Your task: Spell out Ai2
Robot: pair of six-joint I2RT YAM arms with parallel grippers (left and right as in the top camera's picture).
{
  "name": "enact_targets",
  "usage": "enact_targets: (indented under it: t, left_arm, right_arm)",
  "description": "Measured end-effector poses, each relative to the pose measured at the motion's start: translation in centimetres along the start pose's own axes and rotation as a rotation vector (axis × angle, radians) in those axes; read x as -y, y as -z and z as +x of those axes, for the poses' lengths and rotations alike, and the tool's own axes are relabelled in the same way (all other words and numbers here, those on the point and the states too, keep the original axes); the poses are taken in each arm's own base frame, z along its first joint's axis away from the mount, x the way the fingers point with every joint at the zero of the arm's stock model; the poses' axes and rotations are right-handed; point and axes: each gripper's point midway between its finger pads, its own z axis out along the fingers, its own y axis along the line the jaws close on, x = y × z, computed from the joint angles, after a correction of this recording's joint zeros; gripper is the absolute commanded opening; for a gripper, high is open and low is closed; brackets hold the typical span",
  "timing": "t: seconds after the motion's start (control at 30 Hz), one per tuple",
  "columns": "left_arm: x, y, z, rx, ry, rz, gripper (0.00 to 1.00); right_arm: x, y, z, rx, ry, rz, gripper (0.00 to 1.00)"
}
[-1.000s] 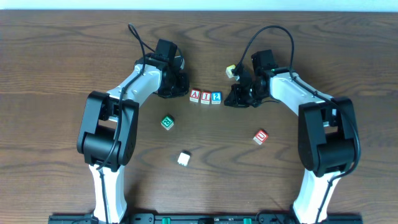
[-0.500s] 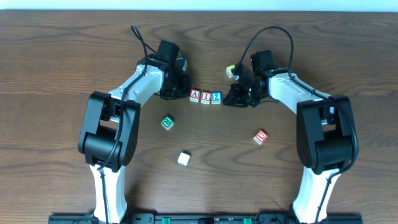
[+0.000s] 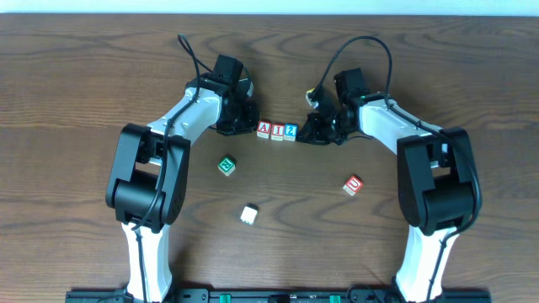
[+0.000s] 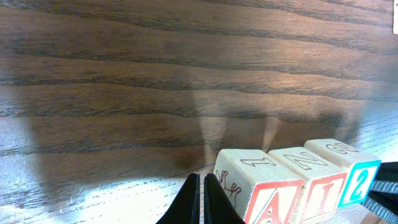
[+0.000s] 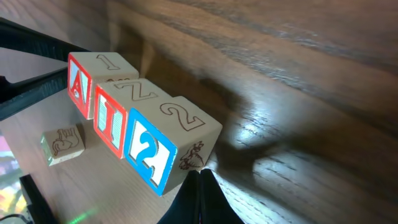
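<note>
Three wooden blocks stand in a tight row at the table's middle: a red A block point(image 3: 264, 130), a red I block point(image 3: 277, 131) and a blue 2 block point(image 3: 290, 131). They also show in the left wrist view, A block point(image 4: 267, 193), I block point(image 4: 317, 183), 2 block point(image 4: 354, 177), and in the right wrist view, A block point(image 5: 87, 78), I block point(image 5: 121, 115), 2 block point(image 5: 168, 143). My left gripper point(image 4: 201, 196) is shut and empty, its tips against the A block's left side. My right gripper point(image 5: 200, 186) is shut and empty, its tips at the 2 block's right side.
A green block point(image 3: 226, 166) lies left of centre, a plain white block point(image 3: 248, 215) nearer the front, and a red block point(image 3: 353, 185) at the right. The green block also shows in the right wrist view point(image 5: 62, 144). Cables loop above both arms.
My right gripper has slid a little left, shut, against the 2 block's side and nudging it against the row. The left arm has barely moved.
</note>
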Motion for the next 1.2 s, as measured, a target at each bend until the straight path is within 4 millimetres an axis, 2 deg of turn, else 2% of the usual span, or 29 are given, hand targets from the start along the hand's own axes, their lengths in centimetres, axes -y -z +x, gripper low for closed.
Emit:
enact_targets:
  t: [0.43,0.73,1.2]
  left_arm:
    - [-0.1,0.0,0.4,-0.017,0.007,-0.006,0.06]
    - [1.0,-0.5,0.9,-0.023,-0.024,-0.005,0.06]
    - [1.0,-0.5,1.0,-0.024,-0.025,-0.013,0.05]
  right_arm:
    - [0.0,0.0,-0.1,0.004,-0.005,-0.003,0.01]
    - [0.0,0.0,-0.2,0.006,-0.005,0.001,0.01]
    - [0.2,0.0,-0.4,0.015,-0.001,0.009,0.01]
